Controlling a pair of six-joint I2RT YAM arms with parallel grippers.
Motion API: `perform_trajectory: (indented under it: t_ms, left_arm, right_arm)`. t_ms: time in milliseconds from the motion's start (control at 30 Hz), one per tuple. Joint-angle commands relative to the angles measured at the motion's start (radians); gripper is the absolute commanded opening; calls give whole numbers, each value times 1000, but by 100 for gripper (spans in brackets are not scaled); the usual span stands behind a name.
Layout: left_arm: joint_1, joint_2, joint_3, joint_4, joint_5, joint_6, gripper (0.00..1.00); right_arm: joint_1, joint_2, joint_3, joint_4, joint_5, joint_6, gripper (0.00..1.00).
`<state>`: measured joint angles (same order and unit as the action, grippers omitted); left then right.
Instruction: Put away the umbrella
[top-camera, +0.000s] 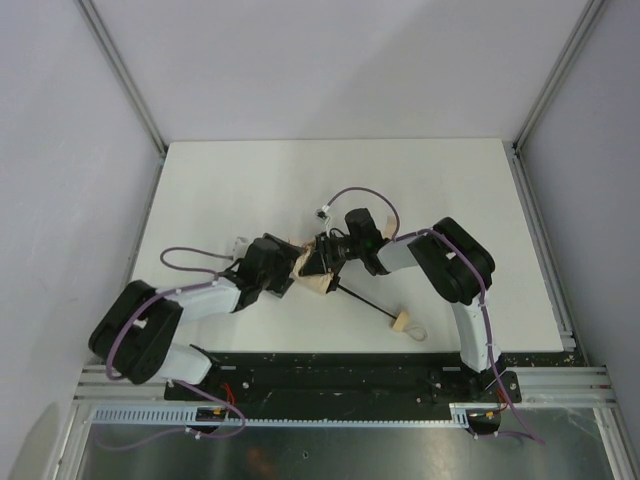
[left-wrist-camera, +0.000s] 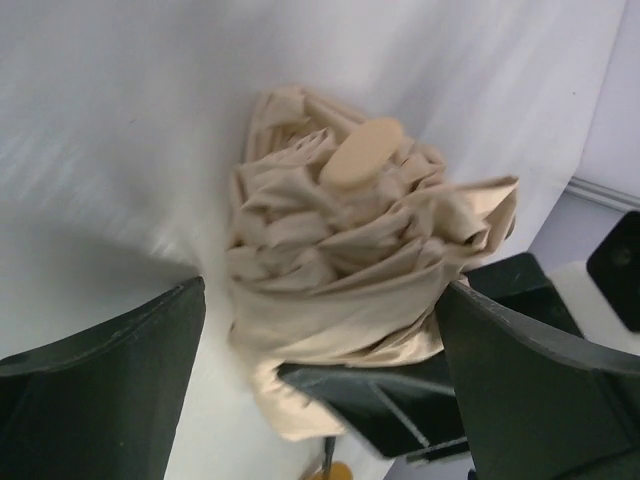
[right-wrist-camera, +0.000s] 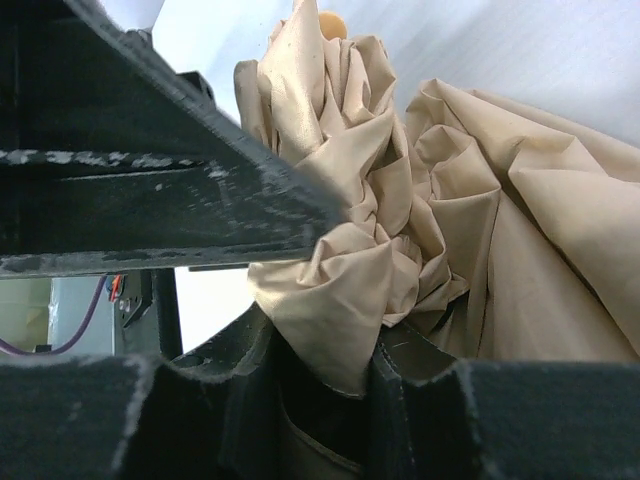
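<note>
The umbrella (top-camera: 312, 272) lies mid-table as a crumpled beige bundle. Its thin dark shaft (top-camera: 362, 300) runs right to the small tan handle (top-camera: 403, 322) with a wrist loop. My right gripper (top-camera: 324, 257) is shut on the bundle: in the right wrist view a fold of umbrella fabric (right-wrist-camera: 350, 290) is pinched between its dark fingers (right-wrist-camera: 180, 200). My left gripper (top-camera: 289, 268) stands wide open around the bundle's left end. In the left wrist view the fabric (left-wrist-camera: 340, 260) with its tan end cap (left-wrist-camera: 360, 152) sits between the spread fingers (left-wrist-camera: 110, 390), not squeezed.
The white table (top-camera: 250, 180) is framed by grey walls and aluminium posts. Its near edge meets a black base rail (top-camera: 330, 372). A purple cable (top-camera: 365, 195) loops over the right arm, and another (top-camera: 185, 255) trails from the left arm.
</note>
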<state>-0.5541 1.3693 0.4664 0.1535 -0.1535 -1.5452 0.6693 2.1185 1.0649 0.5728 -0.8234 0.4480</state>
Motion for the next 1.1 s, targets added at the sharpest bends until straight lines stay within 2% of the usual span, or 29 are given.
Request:
perform_trajectory:
  t_ms: [0,100,267,433,533,567,633,700,867,967,1067]
  left_arm:
    - [-6,112,70,-3,-69,38,100]
    - [-3,174,79,17,-95,65,97]
    - [-2,202,45,60,-134,109,79]
    - [-2,172,-3,89,-116,139,54]
    - [-2,156,-21,95,-97,156,24]
    - [-2,152,-25,97,-89,160,18]
    - [-3,144,-29,97,-66,170,11]
    - [-4,132,-35,97,-44,178,9]
    - [-5,81,-74,76,13,148,1]
    - [-2,60,-51,-64,39,110,0]
    - [-1,41,-44,-137,66,69,0]
  right_arm:
    - [30,77,-62,-246,16,-78,0]
    - [28,73,-62,-255,-1,-92,0]
    - [30,67,-62,-245,-31,-97,0]
    - [32,56,-62,-253,-45,-109,0]
    - [34,46,-63,-238,-48,-95,0]
    - [35,38,-62,-247,-42,-98,0]
    - [38,14,-62,-278,-3,-113,2]
    - [41,-16,-62,-313,47,-137,10]
    - [55,-139,-56,-435,235,-209,45]
    - [90,-239,-56,-529,418,-273,65]
    - [153,-313,-58,-594,632,-348,79]
